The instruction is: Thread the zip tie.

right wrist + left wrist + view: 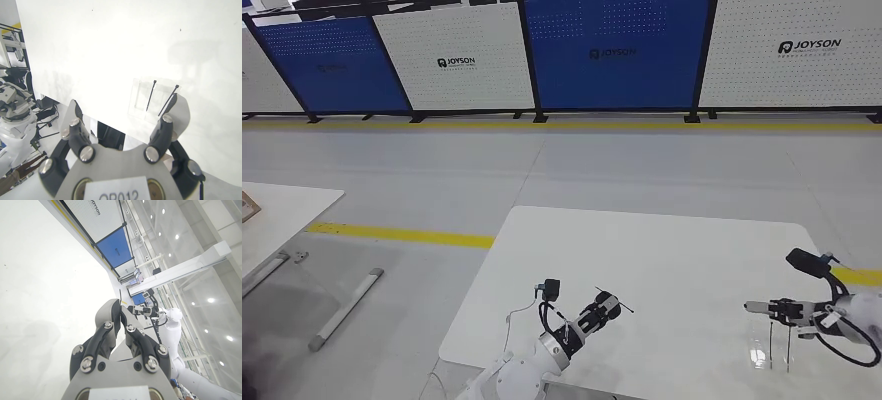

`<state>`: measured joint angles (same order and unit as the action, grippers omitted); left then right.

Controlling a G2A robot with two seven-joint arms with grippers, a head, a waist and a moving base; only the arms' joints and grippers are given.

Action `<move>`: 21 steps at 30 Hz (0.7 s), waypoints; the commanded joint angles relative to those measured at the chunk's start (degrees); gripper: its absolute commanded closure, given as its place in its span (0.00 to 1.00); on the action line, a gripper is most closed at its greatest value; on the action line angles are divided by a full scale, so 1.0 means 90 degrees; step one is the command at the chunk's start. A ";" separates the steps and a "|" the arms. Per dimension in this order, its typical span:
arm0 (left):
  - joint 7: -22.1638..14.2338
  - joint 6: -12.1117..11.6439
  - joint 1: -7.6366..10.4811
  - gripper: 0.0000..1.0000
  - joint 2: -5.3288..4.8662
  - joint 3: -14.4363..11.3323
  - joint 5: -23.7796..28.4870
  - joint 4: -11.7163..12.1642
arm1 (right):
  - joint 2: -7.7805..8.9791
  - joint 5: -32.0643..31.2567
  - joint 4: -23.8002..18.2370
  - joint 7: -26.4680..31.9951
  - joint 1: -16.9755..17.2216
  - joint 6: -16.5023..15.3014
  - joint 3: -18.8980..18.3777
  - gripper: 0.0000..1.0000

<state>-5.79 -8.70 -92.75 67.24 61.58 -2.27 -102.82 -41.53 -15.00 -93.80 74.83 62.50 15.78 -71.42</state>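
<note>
White tabletop (642, 260) is what I am working over, and the black zip tie (120, 294) sits above its near edge, a little left of the middle, pinched in the left gripper (119, 306). That claw's two pads are pressed together on the strap. From the left wrist camera I see a short length of it standing out past the fingertips, and from the top camera it reads as a thin dark line crossing the tips, lifted off the surface. Well apart from it, near the table's right edge, hangs the right gripper (125, 100) with its fingers spread wide. Just on my side of that claw a clear holder (133, 94) lies flat on the table near the front right corner. On it rest a loose tie (151, 93) and a second loose tie (168, 101), side by side with their heads pointing away from the edge. The second one's tail runs close past one ribbed pad of the open claw in the right wrist camera, and I cannot tell whether they touch. Beyond the table, grey floor carries a yellow stripe (402, 235), with another white table (287, 215) off to the left. Blue and white perforated panels (617, 50) line the far side of the room.
</note>
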 commanded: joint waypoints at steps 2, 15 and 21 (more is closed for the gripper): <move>0.0000 0.0000 0.0000 1.00 0.0000 0.0000 0.0000 0.0000 | 0.0000 0.0000 0.0000 0.0001 0.0000 0.0000 0.0000 0.00; 0.0000 0.0000 0.0000 1.00 0.0000 0.0000 0.0000 0.0000 | 0.0116 -0.0440 -0.0039 0.0535 -0.0254 -0.0651 0.0601 0.00; 0.0000 0.0000 0.0000 1.00 0.0000 0.0000 0.0000 0.0000 | 0.0116 -0.0440 -0.0039 0.0535 -0.0254 -0.0651 0.0601 0.00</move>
<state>-5.79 -8.70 -92.75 67.24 61.58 -2.27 -102.82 -40.49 -18.96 -94.15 79.64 60.22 9.93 -66.02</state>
